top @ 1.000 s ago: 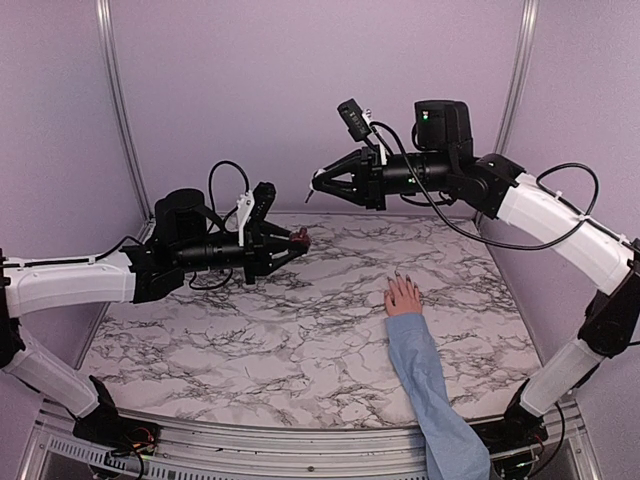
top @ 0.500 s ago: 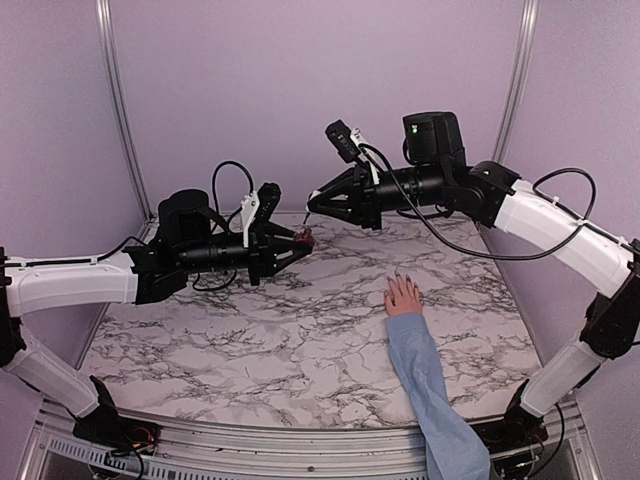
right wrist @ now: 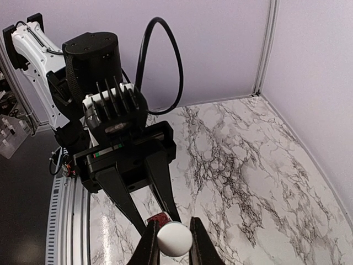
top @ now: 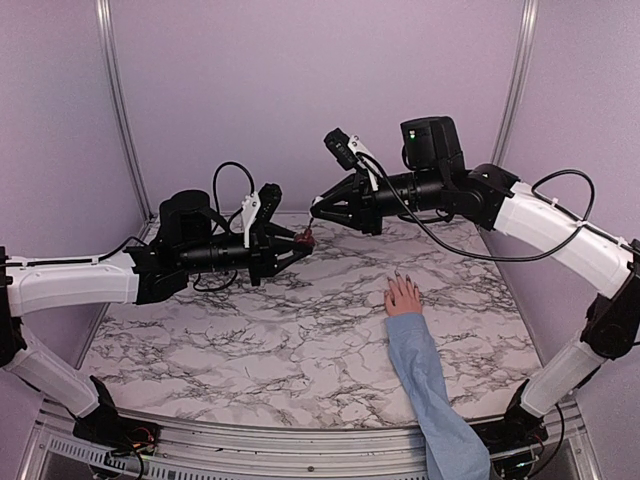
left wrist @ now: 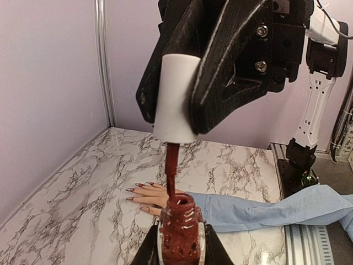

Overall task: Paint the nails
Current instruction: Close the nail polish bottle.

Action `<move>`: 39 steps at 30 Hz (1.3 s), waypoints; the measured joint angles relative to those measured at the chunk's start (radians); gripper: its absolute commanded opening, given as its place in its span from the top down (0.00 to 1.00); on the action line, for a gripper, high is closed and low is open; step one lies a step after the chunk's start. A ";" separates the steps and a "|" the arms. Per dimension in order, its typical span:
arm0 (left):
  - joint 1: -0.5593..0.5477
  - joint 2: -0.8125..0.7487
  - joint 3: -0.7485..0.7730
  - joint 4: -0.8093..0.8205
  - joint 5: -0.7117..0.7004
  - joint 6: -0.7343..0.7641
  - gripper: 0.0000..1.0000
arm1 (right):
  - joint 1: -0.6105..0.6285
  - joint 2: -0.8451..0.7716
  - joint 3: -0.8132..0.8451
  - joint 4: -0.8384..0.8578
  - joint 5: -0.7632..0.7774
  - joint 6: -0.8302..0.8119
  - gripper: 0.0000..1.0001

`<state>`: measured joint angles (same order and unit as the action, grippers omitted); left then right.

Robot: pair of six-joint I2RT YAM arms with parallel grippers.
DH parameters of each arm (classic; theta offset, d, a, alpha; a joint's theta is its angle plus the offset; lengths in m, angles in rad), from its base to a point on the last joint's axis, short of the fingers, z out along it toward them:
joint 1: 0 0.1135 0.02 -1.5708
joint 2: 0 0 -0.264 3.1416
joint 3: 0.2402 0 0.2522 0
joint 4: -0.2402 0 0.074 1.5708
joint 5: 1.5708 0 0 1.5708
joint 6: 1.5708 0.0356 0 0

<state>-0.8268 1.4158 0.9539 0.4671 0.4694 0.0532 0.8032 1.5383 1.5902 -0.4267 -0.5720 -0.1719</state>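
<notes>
**Top external view.** The left gripper [top: 296, 241] is closed on a small bottle [top: 303, 238] of dark red polish, held above the counter [top: 250, 340] left of centre. The right gripper [top: 316, 210] is closed just above the bottle mouth. The hand [top: 404, 297] lies flat on the counter, well apart from both grippers, to their right and nearer the arm bases. Its nails [top: 396, 274] point toward the back wall. The light-blue sleeve [top: 425, 380] runs back to the near edge, so the long axis goes near to far, slightly tilted.

**Left wrist view.** The right gripper clamps a white cap [left wrist: 175, 96]. The brush stem [left wrist: 171, 165] drops from the cap straight into the open neck of the bottle. The hand lies beyond the bottle, lower down, and its nails look dark.

**Right wrist view.** The round top of the cap sits between this gripper's own fingers. The left gripper's fingers converge on the bottle beneath. The nails are out of frame.

**Assessment.** The right arm carries the brush and is nearer the hand. The brush must lift clear of the neck, then travel rightward, toward the near edge and down to the fingertips.
</notes>
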 measured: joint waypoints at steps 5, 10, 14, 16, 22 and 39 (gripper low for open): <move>0.000 0.000 0.000 0.000 0.000 0.000 1.00 | 0.000 -0.003 -0.011 0.000 0.006 -0.005 1.00; -0.001 0.005 0.007 0.000 -0.006 -0.001 1.00 | 0.000 -0.009 -0.024 -0.001 0.008 -0.006 1.00; -0.005 0.006 0.015 0.000 -0.008 -0.001 1.00 | 0.000 -0.015 -0.024 -0.001 0.010 -0.006 1.00; -0.008 0.006 0.015 0.000 -0.009 -0.001 1.00 | 0.000 -0.018 -0.024 -0.001 0.010 -0.006 1.00; -0.012 0.007 0.016 0.000 -0.010 -0.001 1.00 | 0.004 -0.018 -0.024 -0.001 0.014 -0.011 1.00; -0.013 0.017 0.016 0.000 -0.018 -0.001 1.00 | 0.010 -0.018 -0.024 -0.002 0.029 -0.019 1.00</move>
<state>-0.8398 1.4330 0.9695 0.4671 0.4515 0.0525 0.8131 1.5200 1.5658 -0.4282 -0.5434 -0.1913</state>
